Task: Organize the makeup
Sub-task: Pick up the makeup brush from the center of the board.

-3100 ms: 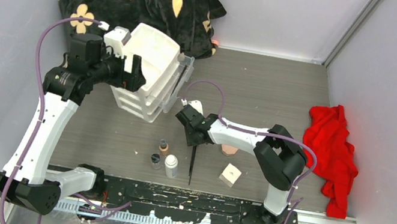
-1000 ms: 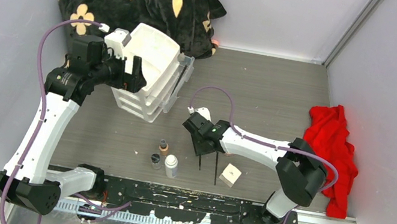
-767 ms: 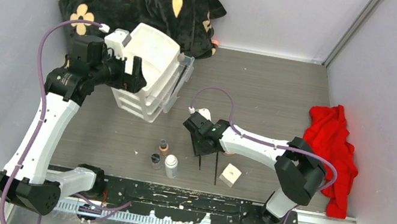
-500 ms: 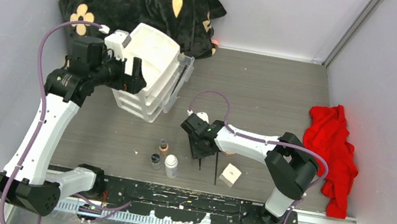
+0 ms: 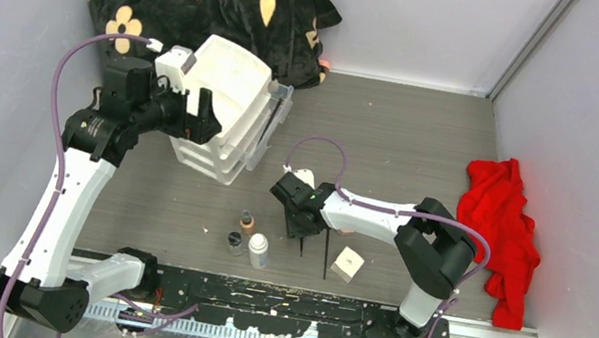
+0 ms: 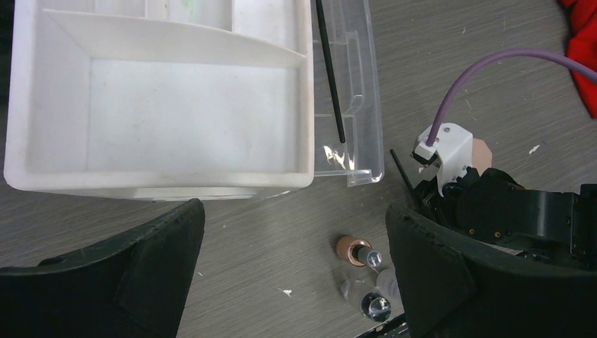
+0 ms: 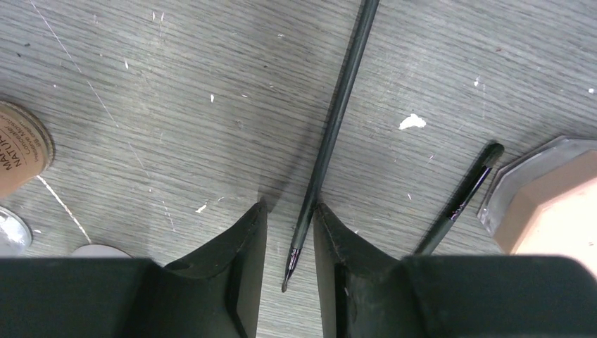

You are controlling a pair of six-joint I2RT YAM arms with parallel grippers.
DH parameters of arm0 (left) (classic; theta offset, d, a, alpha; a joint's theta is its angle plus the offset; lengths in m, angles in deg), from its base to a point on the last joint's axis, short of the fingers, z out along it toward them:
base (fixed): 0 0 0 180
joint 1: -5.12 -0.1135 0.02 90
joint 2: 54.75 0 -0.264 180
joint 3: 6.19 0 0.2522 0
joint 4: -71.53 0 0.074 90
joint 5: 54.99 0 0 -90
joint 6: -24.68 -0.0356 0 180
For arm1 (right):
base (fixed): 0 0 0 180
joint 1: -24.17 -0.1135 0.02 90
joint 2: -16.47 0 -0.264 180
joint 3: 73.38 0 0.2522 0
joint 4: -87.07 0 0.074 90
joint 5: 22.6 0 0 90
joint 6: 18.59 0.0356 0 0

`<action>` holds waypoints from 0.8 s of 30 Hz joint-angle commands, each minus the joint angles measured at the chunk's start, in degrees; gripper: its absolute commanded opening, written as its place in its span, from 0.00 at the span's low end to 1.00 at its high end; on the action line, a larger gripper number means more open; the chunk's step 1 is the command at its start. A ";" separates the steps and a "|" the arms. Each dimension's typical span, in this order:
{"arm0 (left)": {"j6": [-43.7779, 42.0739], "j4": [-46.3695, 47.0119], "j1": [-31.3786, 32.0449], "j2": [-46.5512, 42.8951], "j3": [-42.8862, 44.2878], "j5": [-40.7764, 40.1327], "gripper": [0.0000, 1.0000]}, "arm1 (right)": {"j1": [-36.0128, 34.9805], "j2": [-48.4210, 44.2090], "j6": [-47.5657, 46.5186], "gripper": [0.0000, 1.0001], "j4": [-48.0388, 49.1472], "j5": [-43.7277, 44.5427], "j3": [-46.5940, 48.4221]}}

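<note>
Top external: the left arm reaches over the white drawer box (image 5: 235, 94), with the left gripper (image 5: 206, 115) at the box's left side. The right gripper (image 5: 301, 234) is low over the table (image 5: 430, 136) at mid-frame. A black stick (image 5: 301, 246) pokes out from under it toward the near edge. A second black stick (image 5: 324, 256) lies just beside the first and roughly parallel to it, and the white cube (image 5: 346, 263) sits just right of that. Left of the gripper, the tan bottle (image 5: 247, 221), clear jar (image 5: 235, 242) and white bottle (image 5: 258, 251) stand in a close cluster. A red cloth (image 5: 501, 230) lies by the right wall and a black flowered blanket (image 5: 212, 7) fills the far-left corner.

Left wrist: the left gripper's fingers (image 6: 141, 274) are spread wide with nothing between them, above the box's bare white top tray. A clear drawer (image 6: 355, 141) juts out from the box with a thin black drawer stick (image 6: 329, 70) lying inside it. The pink-brown compact (image 6: 481, 151) shows as a sliver behind the right arm's wrist.

Right wrist: the right gripper's fingers (image 7: 239, 267) stand a narrow way apart, straddling the black stick, which lies flat on the table. The stick sits close to one finger and a gap shows at the other, so it is not clamped. The second black stick's end lies just beside the compact at the right edge. The tan bottle shows at the left edge.
</note>
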 commanded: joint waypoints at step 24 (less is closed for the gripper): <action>0.43 2.27 -0.23 -2.73 -0.17 0.89 1.00 | 3.23 -8.66 -3.10 0.01 -2.47 9.24 6.73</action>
